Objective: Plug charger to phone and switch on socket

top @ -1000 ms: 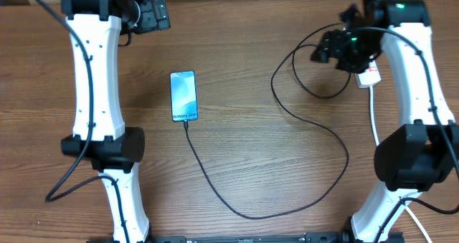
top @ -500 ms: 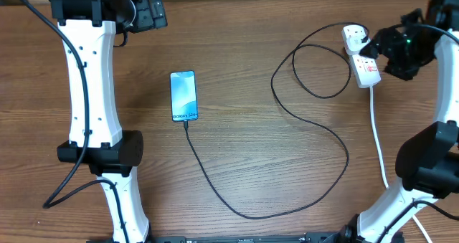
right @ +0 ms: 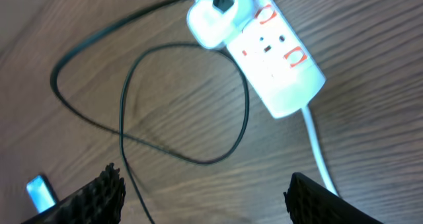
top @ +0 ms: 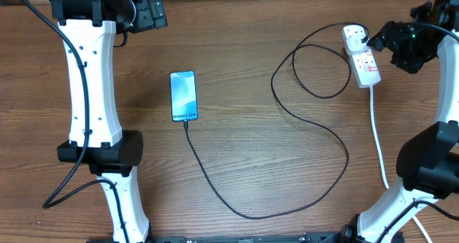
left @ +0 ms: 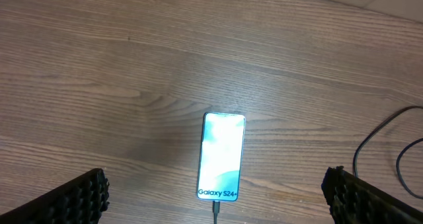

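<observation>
- The slim, black-framed smartphone with its lit blue-teal screen lies face up on the brown wooden tabletop; the thin black charger cable meets its lower edge and appears seated.
- The white elongated socket with red markings lies well to the right of the smartphone; the cable loops slack between them, so neither end is strained.
- The left fingers hang high and clear of the smartphone, spread and empty.
- The right fingers are spread and empty far right of the smartphone, just right of the socket; the switch state cannot be told.
</observation>
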